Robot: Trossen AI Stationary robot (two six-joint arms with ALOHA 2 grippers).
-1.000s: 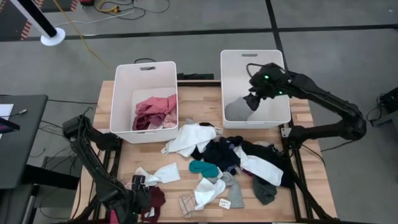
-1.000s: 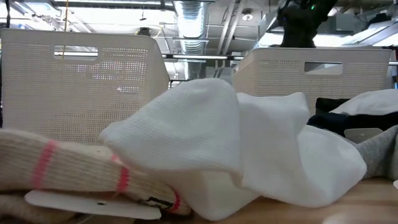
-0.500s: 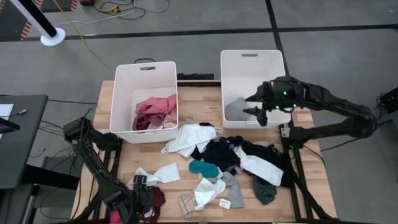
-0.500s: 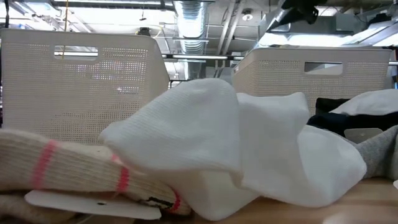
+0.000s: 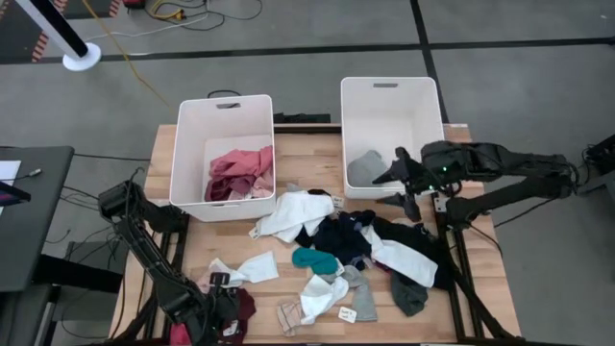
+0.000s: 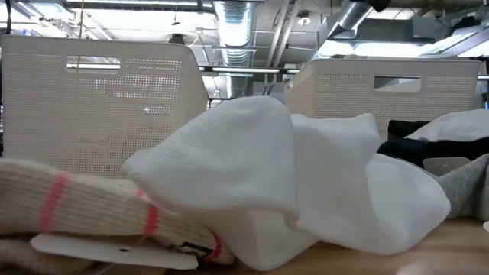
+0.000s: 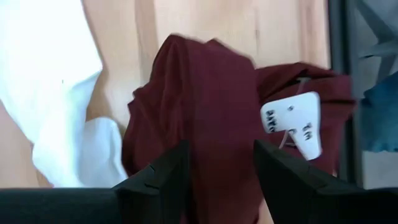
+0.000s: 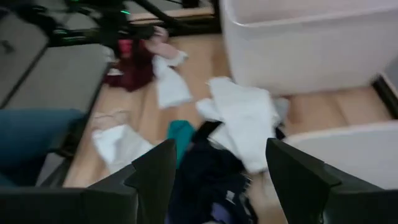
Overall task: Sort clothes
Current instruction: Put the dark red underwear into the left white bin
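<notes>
Clothes lie in a loose pile on the wooden table: white (image 5: 296, 213), navy (image 5: 341, 235), teal (image 5: 315, 259) and grey (image 5: 408, 296) pieces. A maroon garment (image 7: 211, 106) with a paper tag (image 7: 297, 124) lies at the near left corner. My left gripper (image 5: 226, 312) is over it, fingers apart on either side of a raised maroon fold. Pink clothes (image 5: 240, 173) lie in the left bin (image 5: 223, 106). A grey piece (image 5: 365, 168) lies in the right bin (image 5: 389, 91). My right gripper (image 5: 396, 190) hangs open and empty above that bin's near edge. My left gripper comes at the maroon garment from above, slanting steeply down. Its two fingers (image 7: 158, 180) stand on either side of a raised fold (image 7: 217, 143) near the garment's middle. I cannot tell whether they touch the cloth, which lies on the table.
In the low view a white garment (image 6: 267, 176) and a cream sock with pink stripes (image 6: 76, 206) fill the foreground, with both bins behind. A white piece (image 7: 56, 93) lies next to the maroon garment. A person's blue trouser leg (image 8: 31, 137) shows beyond the table's near edge.
My right gripper has swung from over the inside of the right bin toward the table's near and right side, turning as it went, and stays open and empty. The grey piece stays in the bin.
</notes>
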